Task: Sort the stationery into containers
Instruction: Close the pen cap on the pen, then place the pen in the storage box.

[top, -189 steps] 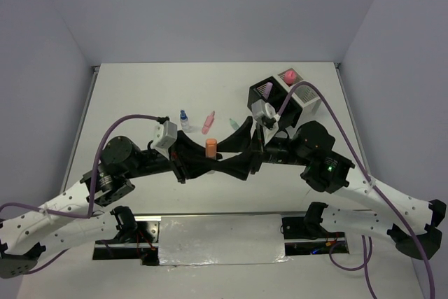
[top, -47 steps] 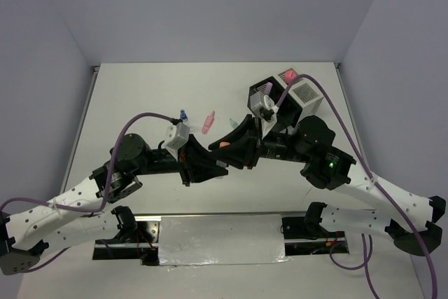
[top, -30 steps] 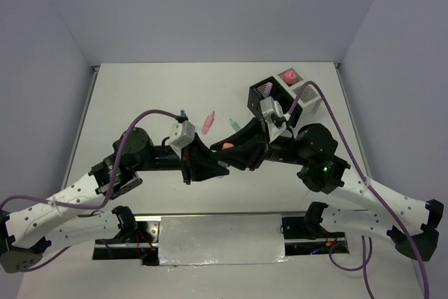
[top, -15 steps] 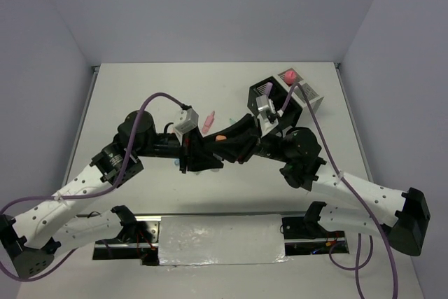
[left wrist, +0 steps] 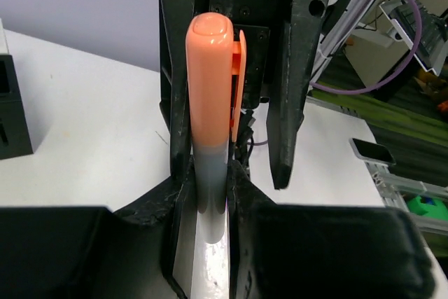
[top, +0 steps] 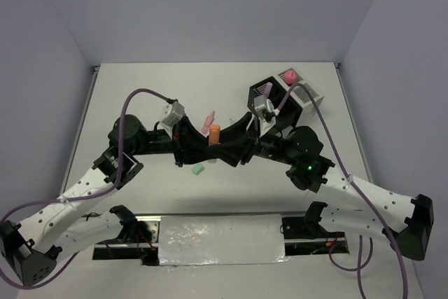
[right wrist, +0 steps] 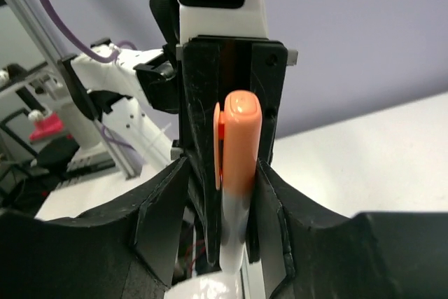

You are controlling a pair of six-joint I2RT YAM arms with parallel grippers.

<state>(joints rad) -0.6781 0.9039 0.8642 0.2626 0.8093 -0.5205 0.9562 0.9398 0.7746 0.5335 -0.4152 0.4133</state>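
Note:
An orange highlighter [top: 214, 133] with a grey-white body stands upright above the table's middle, between both grippers. My left gripper [top: 205, 142] comes from the left and is shut on its grey lower body [left wrist: 210, 173]. My right gripper [top: 225, 146] comes from the right and is open. Its jaws stand around the highlighter [right wrist: 236, 152], with one finger [left wrist: 287, 103] clearly apart from it. The black box [top: 264, 94] holds a purple highlighter [top: 267, 89]. The white box [top: 302, 96] holds a pink item [top: 287, 75].
A pink highlighter [top: 208, 122] lies just behind the grippers. A green eraser [top: 198, 169] lies on the table in front of the left gripper. The boxes stand at the back right, behind the right arm. Purple cables loop over both arms.
The orange highlighter went from tilted to upright and moved slightly left and back. Both wrists shifted with it. The green eraser now shows on the table in front.

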